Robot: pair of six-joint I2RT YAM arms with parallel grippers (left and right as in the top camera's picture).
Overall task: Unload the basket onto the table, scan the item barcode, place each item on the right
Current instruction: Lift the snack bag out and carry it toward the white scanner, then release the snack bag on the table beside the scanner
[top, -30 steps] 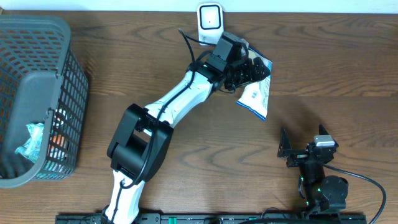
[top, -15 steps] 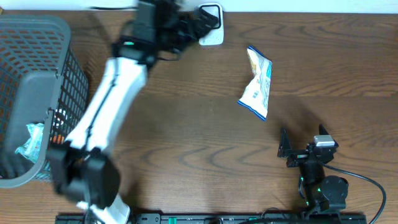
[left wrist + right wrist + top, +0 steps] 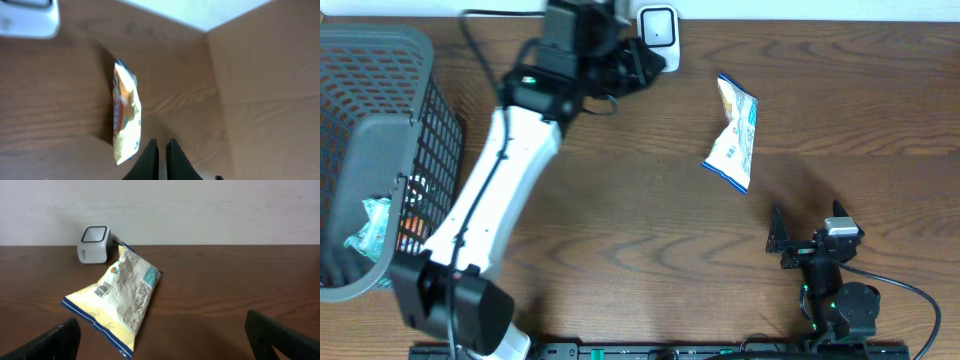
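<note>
Left gripper [image 3: 642, 62]: jaws pressed together, nothing between them. It hovers at the far edge of the table [image 3: 620, 220], with the scanner [image 3: 658, 28] just beside it at 1 o'clock.

Snack packet [image 3: 732, 135]: lies flat and crumpled on the table at 4 o'clock from that gripper, well apart and untouched. The right wrist view shows a barcode patch on its upper face.

Right gripper [image 3: 808, 224]: spread wide, empty, parked near the front edge at 5 o'clock from the packet.

Basket [image 3: 380, 40]: at the table's 9 o'clock side, other goods inside.

Judgement: the pick-up for scanning is not made. Next move calls for the jaws to part, a reach to the packet, a grip on an edge clear of the barcode, then turning that face to the scanner window.
</note>
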